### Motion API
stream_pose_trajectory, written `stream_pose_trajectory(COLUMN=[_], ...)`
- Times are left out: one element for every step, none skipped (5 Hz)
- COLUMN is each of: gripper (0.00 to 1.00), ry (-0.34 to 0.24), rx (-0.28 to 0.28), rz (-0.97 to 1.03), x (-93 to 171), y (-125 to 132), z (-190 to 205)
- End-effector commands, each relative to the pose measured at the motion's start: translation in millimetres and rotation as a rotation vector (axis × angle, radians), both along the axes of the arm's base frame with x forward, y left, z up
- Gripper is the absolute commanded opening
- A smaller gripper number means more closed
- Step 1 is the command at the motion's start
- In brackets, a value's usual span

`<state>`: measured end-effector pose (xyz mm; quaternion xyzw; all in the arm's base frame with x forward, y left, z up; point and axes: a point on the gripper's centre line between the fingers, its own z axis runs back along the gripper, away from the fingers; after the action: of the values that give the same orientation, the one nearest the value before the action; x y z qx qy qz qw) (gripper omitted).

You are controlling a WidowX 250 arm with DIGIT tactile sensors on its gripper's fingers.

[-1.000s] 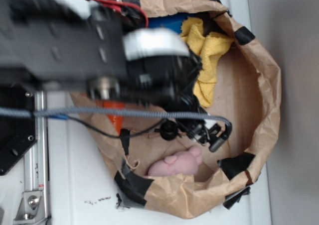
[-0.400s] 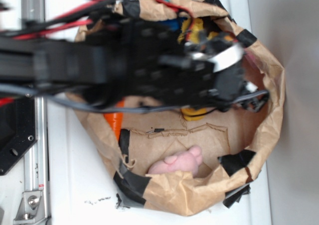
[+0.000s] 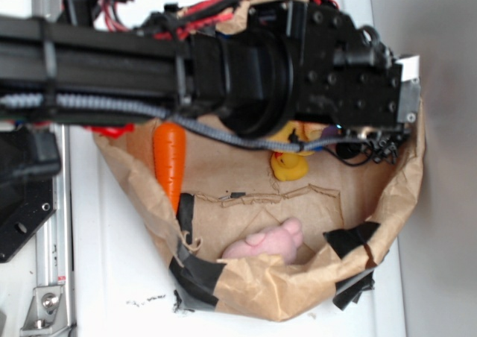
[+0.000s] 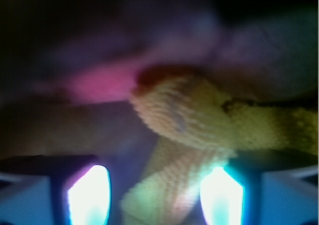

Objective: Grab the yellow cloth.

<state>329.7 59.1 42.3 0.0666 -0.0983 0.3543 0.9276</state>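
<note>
The yellow cloth (image 4: 184,115), a bright yellow terry fabric, fills the middle of the wrist view in soft folds, and one fold hangs down between my fingers. My gripper (image 4: 154,195) is open, its two glowing fingertips (image 4: 88,195) standing wide apart on either side of that fold. The right fingertip looks close to or touching the fabric. In the exterior view my black arm (image 3: 246,68) lies across the top of the paper bag and hides both the cloth and the fingers.
A brown paper bag (image 3: 391,203) with black tape patches holds everything. Inside lie an orange toy carrot (image 3: 168,162) at the left, a small yellow rubber duck (image 3: 289,165) just below my arm, and a pink soft toy (image 3: 268,244) near the bottom wall.
My arm has swung up and to the right across the bag. It now covers the cloth seen earlier at the top, while the carrot and the duck have come into view.
</note>
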Motion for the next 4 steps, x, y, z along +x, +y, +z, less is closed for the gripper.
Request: stream_pose_trajectory(gripper=[0.0,0.0,0.0,0.0], ry=[0.036,0.013,-0.079,-0.06], rx=[-0.027,-0.105,-0.163,-0.175], rz=[-0.101,-0.239,-0.349,-0.477], x=[-36,-46,-60,-68], y=[27,18,-2,-13], z=[17,43,91,118])
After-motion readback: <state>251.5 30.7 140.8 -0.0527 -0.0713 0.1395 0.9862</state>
